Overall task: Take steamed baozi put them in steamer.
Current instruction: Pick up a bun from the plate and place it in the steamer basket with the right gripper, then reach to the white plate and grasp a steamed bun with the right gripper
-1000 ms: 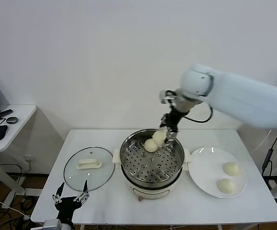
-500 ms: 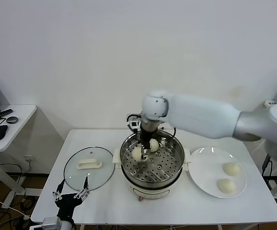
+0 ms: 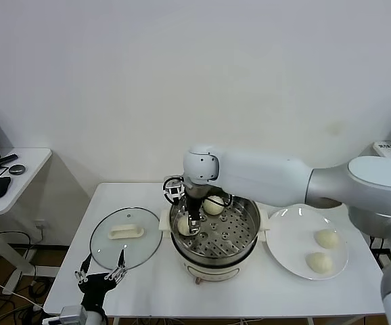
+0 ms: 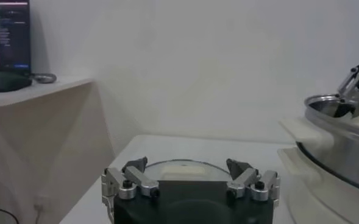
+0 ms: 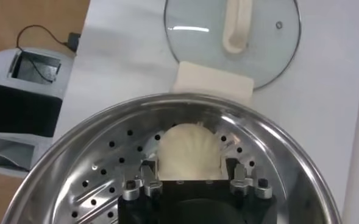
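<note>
The steel steamer point(image 3: 255, 223) stands mid-table. My right gripper point(image 3: 187, 225) reaches down inside it at its left side, opening around a cream-white baozi point(image 3: 182, 225), low over the perforated tray. In the right wrist view the bun point(image 5: 188, 151) sits between the fingers point(image 5: 150, 170), close to the steamer wall point(image 5: 94, 152). A second baozi point(image 3: 214, 204) lies at the back of the tray. Two more baozi point(image 3: 327, 238) point(image 3: 319, 263) lie on the white plate point(image 3: 290, 237). My left gripper point(image 3: 101, 276) is open and empty, parked low at the table's front left.
The glass lid point(image 3: 107, 249) with its white handle lies flat left of the steamer, and shows in the right wrist view point(image 5: 197, 24) and the left wrist view point(image 4: 179, 164). A side desk point(image 3: 26, 162) with a mouse stands far left.
My right gripper has carried the baozi from above the steamer's back right rim across to the left side and down into the pot. The left arm has hardly moved.
</note>
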Action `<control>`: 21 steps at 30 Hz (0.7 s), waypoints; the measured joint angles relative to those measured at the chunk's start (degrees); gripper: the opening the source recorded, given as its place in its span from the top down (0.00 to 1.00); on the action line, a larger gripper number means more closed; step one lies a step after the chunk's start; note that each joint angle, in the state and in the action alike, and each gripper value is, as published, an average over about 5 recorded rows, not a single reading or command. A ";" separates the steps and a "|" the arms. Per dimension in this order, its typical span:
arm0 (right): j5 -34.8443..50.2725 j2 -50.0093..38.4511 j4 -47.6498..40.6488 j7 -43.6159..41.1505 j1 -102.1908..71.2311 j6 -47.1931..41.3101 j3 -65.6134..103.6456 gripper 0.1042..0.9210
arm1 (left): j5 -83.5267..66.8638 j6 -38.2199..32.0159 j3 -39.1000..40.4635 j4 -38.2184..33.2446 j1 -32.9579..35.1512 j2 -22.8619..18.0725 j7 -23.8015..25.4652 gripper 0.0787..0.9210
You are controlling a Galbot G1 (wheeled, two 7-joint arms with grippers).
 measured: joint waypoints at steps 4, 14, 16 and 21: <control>0.05 -0.37 0.61 0.15 0.09 -0.09 0.48 0.13 | -0.07 0.20 0.00 0.07 -0.08 -0.11 0.17 0.12; -0.13 -7.47 5.39 -1.69 4.88 1.12 3.10 0.12 | -0.09 0.77 -0.30 -0.17 0.11 -0.05 0.68 0.12; -0.37 -10.31 6.73 -2.62 6.91 2.33 3.37 0.12 | -0.08 0.87 -0.26 -0.05 0.11 -0.08 0.76 0.12; -1.75 -18.72 10.04 -4.98 11.72 6.35 3.52 0.12 | -0.33 1.12 -0.38 0.21 0.35 -0.40 0.88 0.12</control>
